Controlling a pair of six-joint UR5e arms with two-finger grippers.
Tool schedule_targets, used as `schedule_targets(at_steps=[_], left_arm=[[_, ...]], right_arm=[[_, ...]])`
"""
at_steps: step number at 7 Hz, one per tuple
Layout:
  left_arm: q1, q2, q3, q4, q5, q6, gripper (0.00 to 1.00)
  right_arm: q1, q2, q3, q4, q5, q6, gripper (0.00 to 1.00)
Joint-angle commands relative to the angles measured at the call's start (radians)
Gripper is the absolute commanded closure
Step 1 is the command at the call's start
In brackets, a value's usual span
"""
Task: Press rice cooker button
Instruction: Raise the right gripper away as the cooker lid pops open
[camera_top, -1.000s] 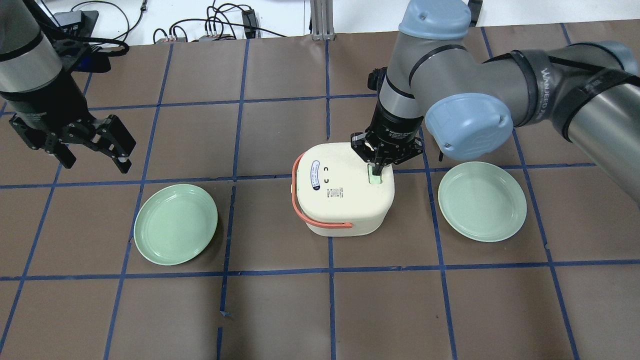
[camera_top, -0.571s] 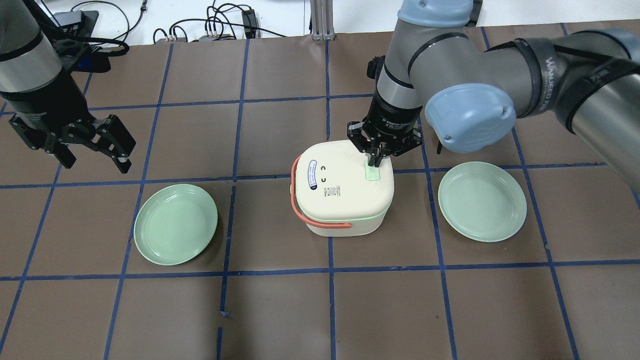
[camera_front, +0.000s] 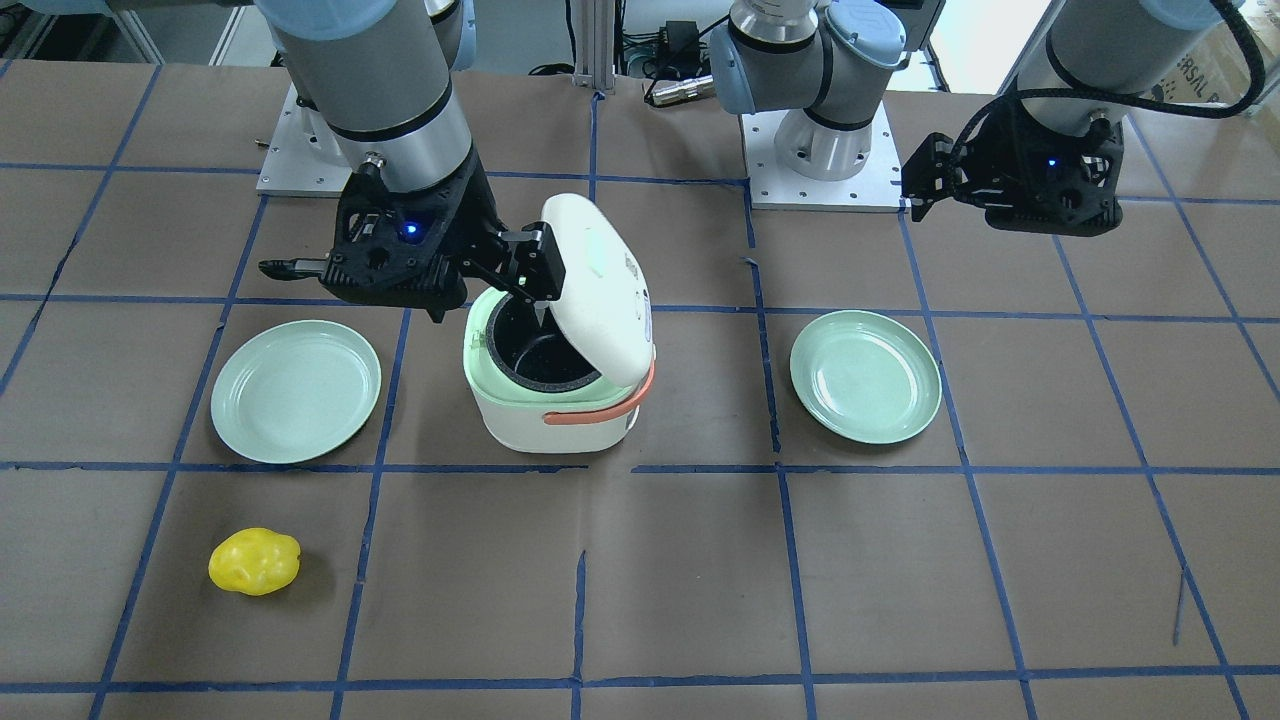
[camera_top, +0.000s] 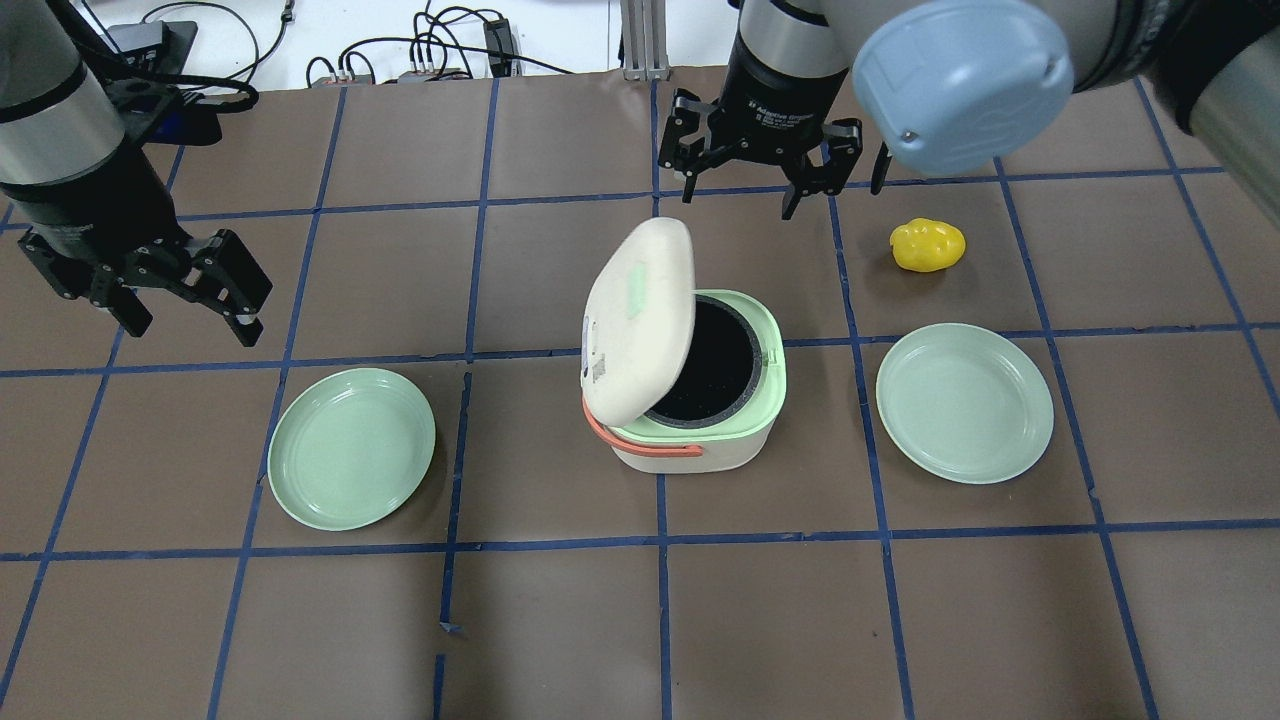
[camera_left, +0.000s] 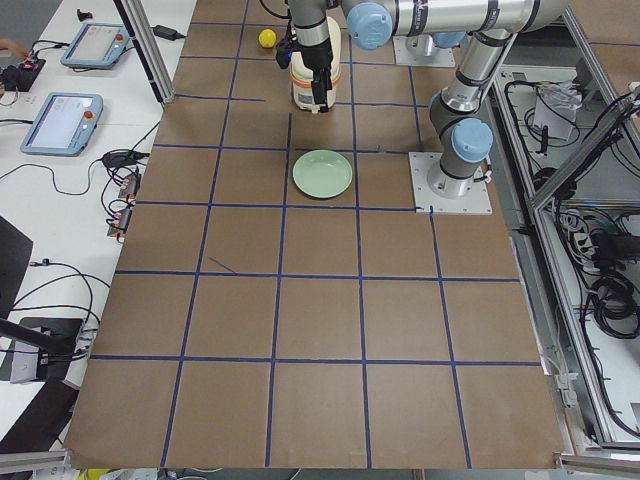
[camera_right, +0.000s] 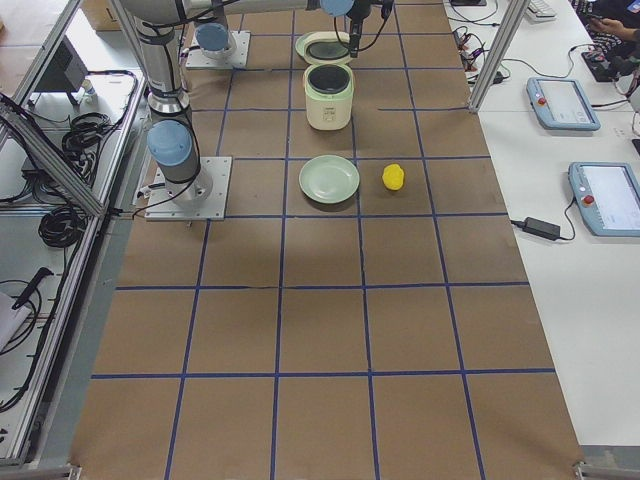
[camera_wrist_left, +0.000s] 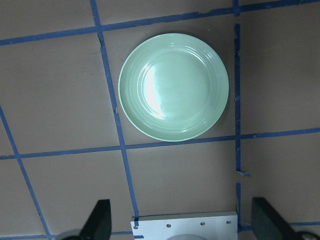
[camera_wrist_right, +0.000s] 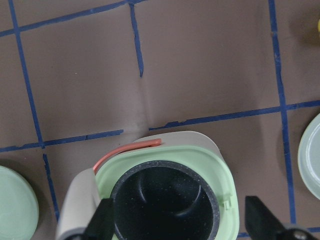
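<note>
The white rice cooker (camera_top: 700, 455) stands mid-table with its lid (camera_top: 640, 320) swung up on its hinge, showing the pale green rim and the black inner pot (camera_top: 705, 375). The coral handle (camera_top: 640, 448) lies across its near side. It also shows in the front view (camera_front: 555, 425) and from above in the right wrist view (camera_wrist_right: 165, 200). The pale green button (camera_top: 632, 292) sits on the raised lid. My right gripper (camera_top: 745, 198) is open and empty, high above and beyond the cooker. My left gripper (camera_top: 190, 312) is open and empty, far left, above a plate.
Two mint-green plates lie on the table, one left of the cooker (camera_top: 351, 447) and one right of it (camera_top: 964, 402). A yellow lumpy object (camera_top: 928, 245) lies beyond the right plate. Cables lie past the table's far edge.
My right gripper was shut with its fingertips on the lid's green button; it has lifted away toward the far side and opened. The lid has sprung open. The left arm has not moved.
</note>
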Motion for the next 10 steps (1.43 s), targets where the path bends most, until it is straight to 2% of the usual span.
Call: schedule_targets(at_steps=[1,3,6,7,9,10], left_arm=[[0.000,0.000,0.000,0.000,0.000,0.000,0.00],[0.000,0.000,0.000,0.000,0.000,0.000,0.00],[0.000,0.000,0.000,0.000,0.000,0.000,0.00],[0.000,0.000,0.000,0.000,0.000,0.000,0.00],[0.000,0.000,0.000,0.000,0.000,0.000,0.00],[0.000,0.000,0.000,0.000,0.000,0.000,0.00]], right_arm=[[-0.062,0.008,-0.046,0.058,-0.095,-0.133,0.00],[-0.116,-0.007,-0.050,0.131,-0.138,-0.201,0.00],[-0.122,-0.007,-0.032,0.136,-0.152,-0.252,0.00],[-0.122,-0.010,-0.032,0.179,-0.150,-0.275,0.00],[-0.161,-0.032,-0.029,0.193,-0.190,-0.342,0.00],[-0.178,-0.035,-0.008,0.195,-0.182,-0.378,0.00]])
